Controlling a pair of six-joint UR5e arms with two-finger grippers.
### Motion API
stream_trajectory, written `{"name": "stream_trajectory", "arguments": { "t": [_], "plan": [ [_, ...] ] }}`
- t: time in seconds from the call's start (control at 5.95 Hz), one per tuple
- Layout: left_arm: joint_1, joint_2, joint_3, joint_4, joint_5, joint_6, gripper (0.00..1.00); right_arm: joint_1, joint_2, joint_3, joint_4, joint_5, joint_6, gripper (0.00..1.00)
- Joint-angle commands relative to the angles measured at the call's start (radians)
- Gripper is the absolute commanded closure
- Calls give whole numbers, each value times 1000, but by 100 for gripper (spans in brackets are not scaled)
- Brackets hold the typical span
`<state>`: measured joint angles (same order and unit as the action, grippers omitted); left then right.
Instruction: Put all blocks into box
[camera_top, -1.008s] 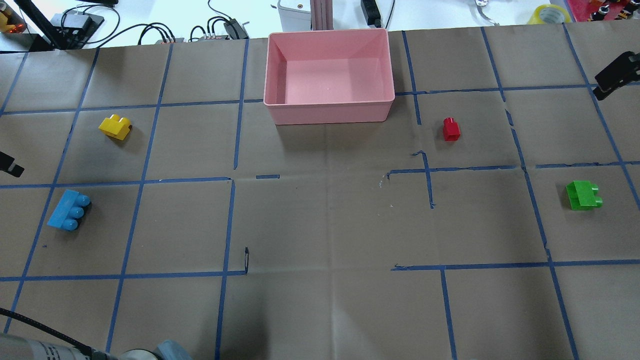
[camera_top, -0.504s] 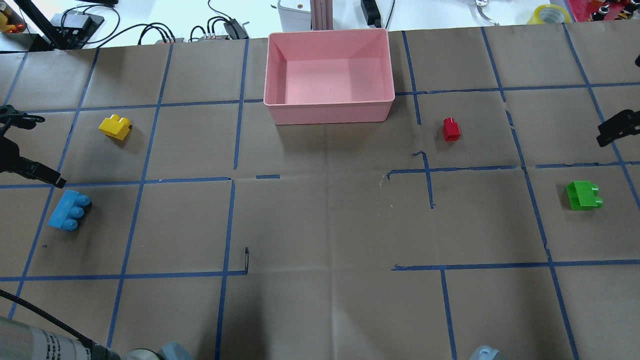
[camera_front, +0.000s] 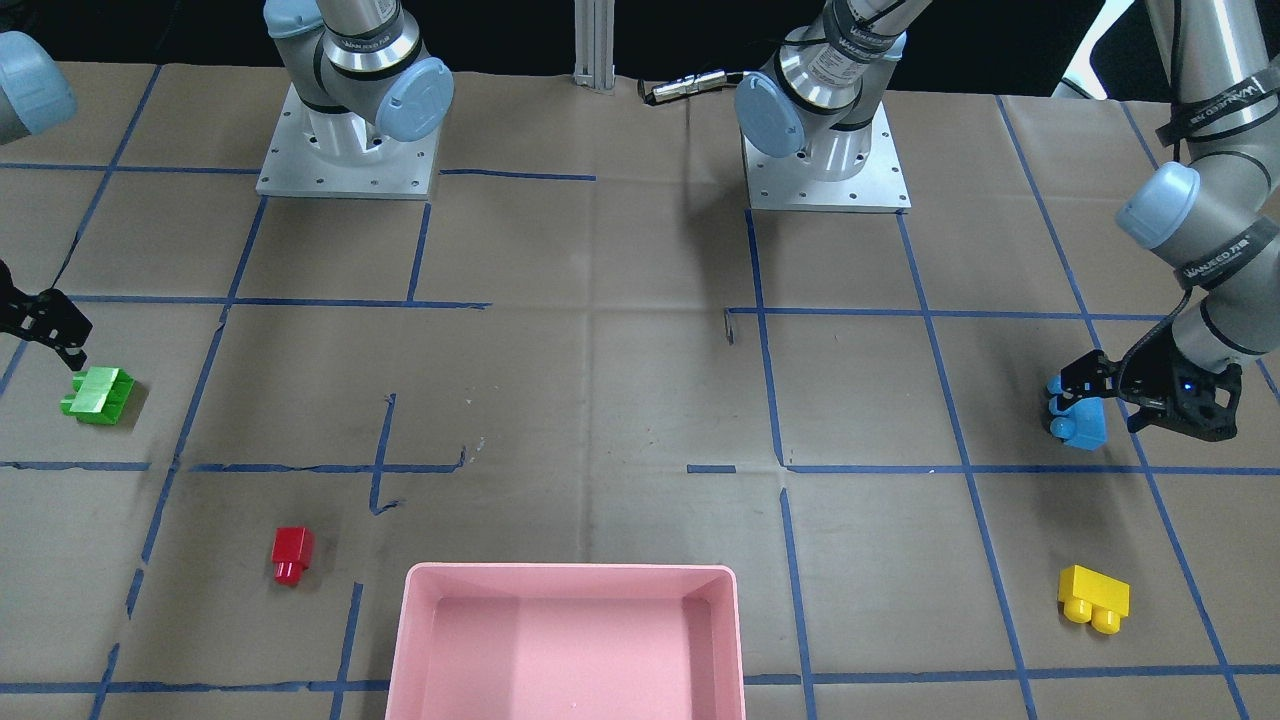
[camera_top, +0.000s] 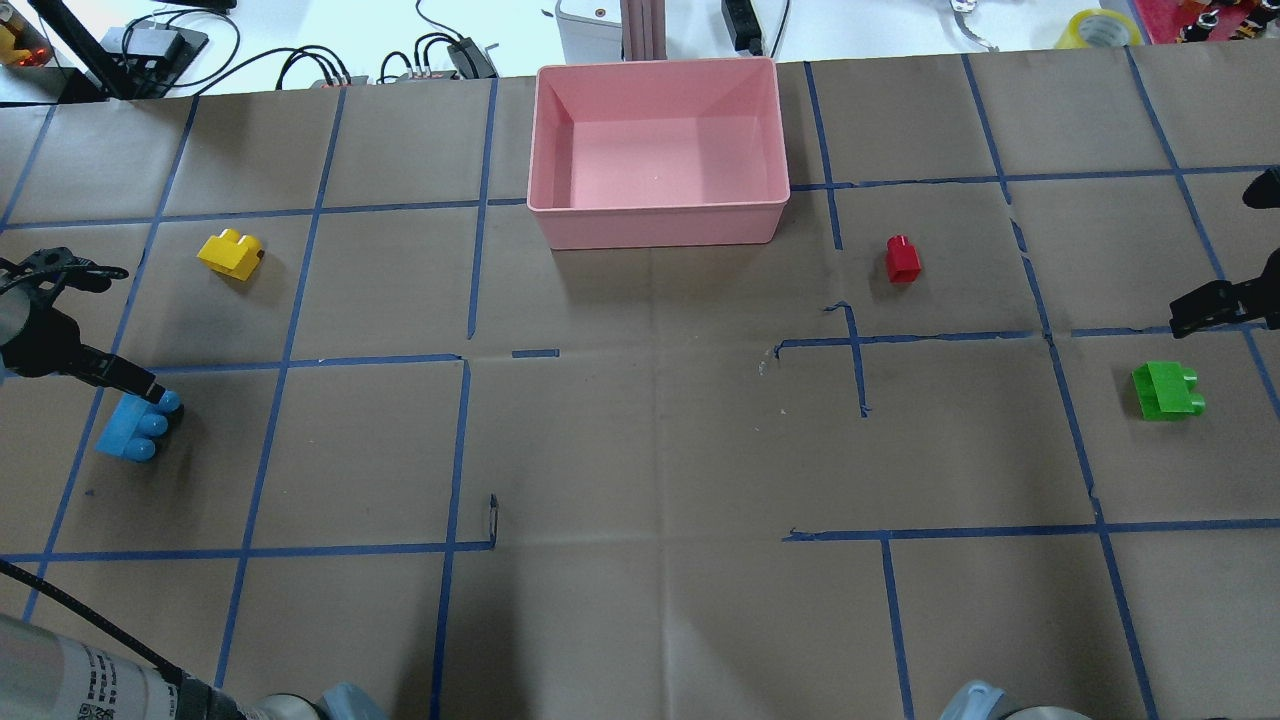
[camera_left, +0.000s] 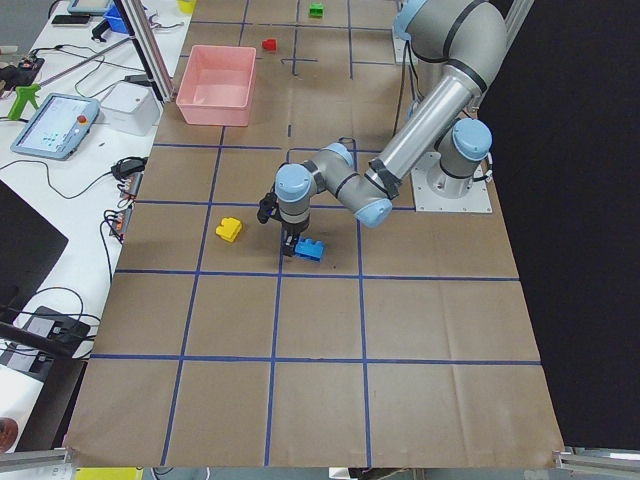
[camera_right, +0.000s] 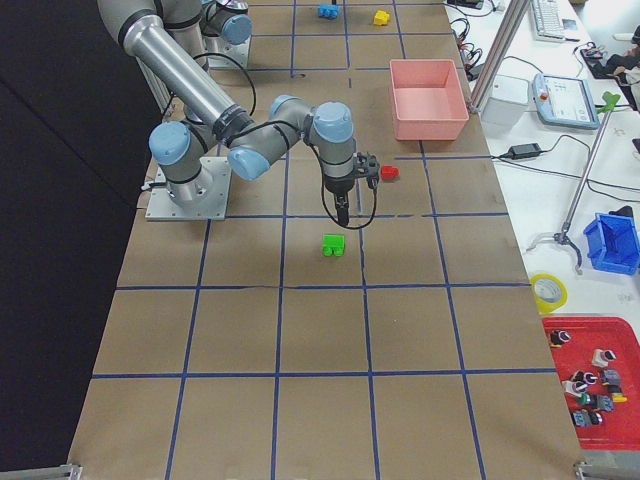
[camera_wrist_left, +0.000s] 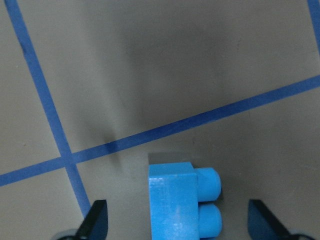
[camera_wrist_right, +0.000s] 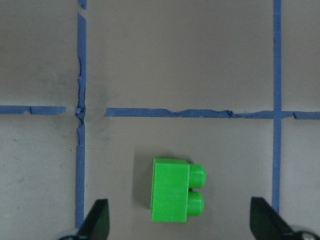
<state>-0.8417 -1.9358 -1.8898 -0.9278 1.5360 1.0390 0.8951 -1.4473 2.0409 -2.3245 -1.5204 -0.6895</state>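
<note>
Left wrist: left gripper (camera_wrist_left: 180, 222) spread wide, blue block (camera_wrist_left: 172, 205) down between the tips, not pinched. Right wrist: same deal, right gripper (camera_wrist_right: 182, 221) wide, green block (camera_wrist_right: 171, 190) centred below. Overhead: yellow block (camera_top: 230, 254) far left, red block (camera_top: 903, 259) just right of pink box (camera_top: 655, 225), all four blocks out on the brown paper (camera_top: 640, 450).

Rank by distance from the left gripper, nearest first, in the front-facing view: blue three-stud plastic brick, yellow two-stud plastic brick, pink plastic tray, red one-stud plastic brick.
From the left gripper:
1. Blue three-stud plastic brick: at its fingertips, robot's left.
2. Yellow two-stud plastic brick: same side, farther from the base.
3. Pink plastic tray: centre, far edge.
4. Red one-stud plastic brick: robot's right.
</note>
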Motion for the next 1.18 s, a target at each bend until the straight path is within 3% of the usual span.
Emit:
{"name": "stream_trajectory", "arguments": {
  "t": [0.0,0.17,1.01],
  "plan": [
    [1,-18,-12,27,1,4,1,-24,95,12,-73,55,2,1],
    [3,-43,-14,58,3,6,1,-25,137,16,-141,55,-1,1],
    [41,-51,-46,58,-2,35,3,-57,153,59,-142,37,-12,1]
  ]
}}
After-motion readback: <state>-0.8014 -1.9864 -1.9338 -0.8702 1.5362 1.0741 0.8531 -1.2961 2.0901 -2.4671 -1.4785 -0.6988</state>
